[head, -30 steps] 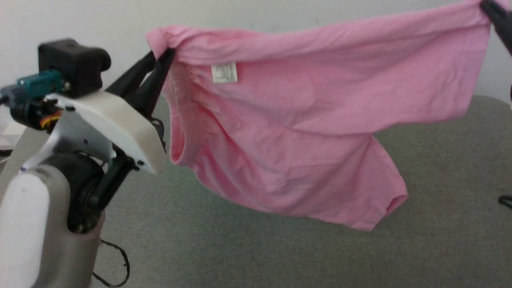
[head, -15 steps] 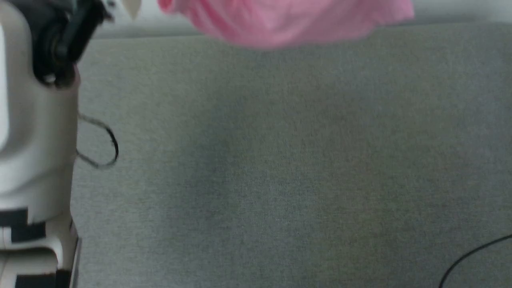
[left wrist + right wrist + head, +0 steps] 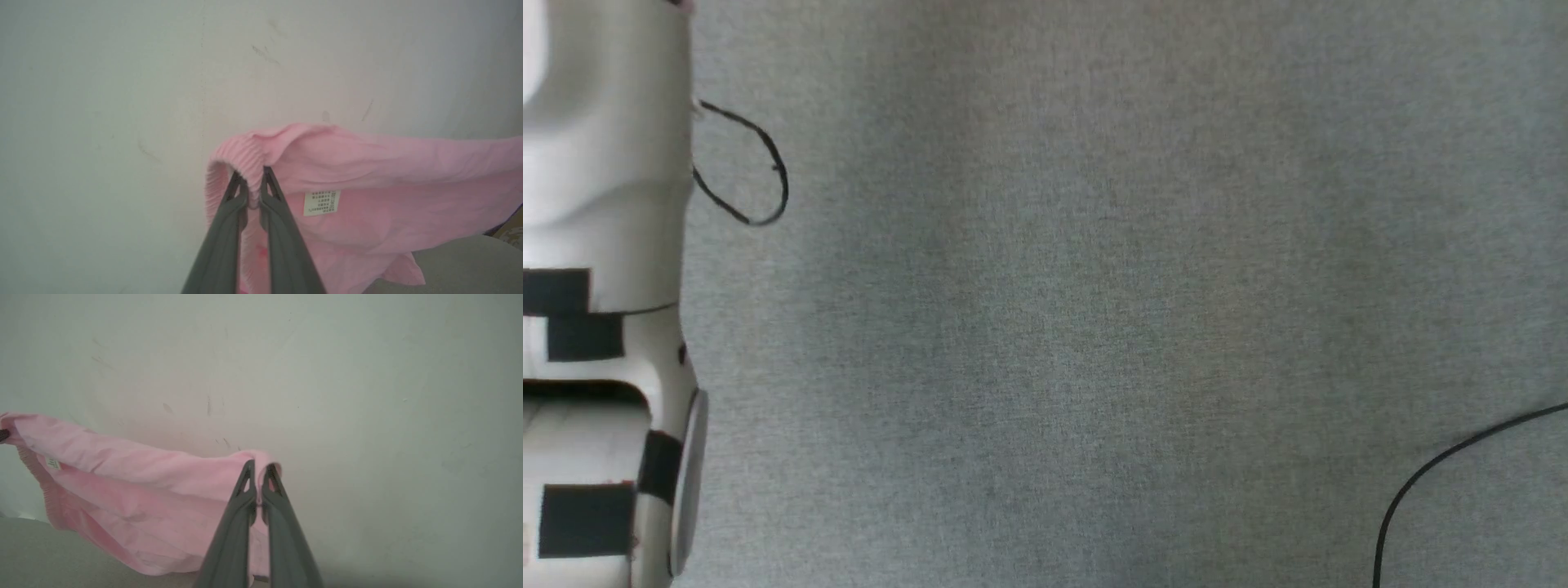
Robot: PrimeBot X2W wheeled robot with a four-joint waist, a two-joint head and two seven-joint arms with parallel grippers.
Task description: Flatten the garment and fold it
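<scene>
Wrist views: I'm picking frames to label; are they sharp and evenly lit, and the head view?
Left wrist view: even soft light, no glare; garment folds crisp, label print too small to read, left gripper blurs toward the bottom edge. Right wrist view: similar, with a pink cast on the wall near the right gripper. Head view: flat, slightly soft, forearm bright.

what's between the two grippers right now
The shorts, hanging in the air from the left gripper to the right gripper, seen in both wrist views.

Plain lab-like test room: scuffed white wall (image 3: 102, 81), grey cloth-covered work surface (image 3: 1094, 327), loose black cable (image 3: 783, 175).
</scene>
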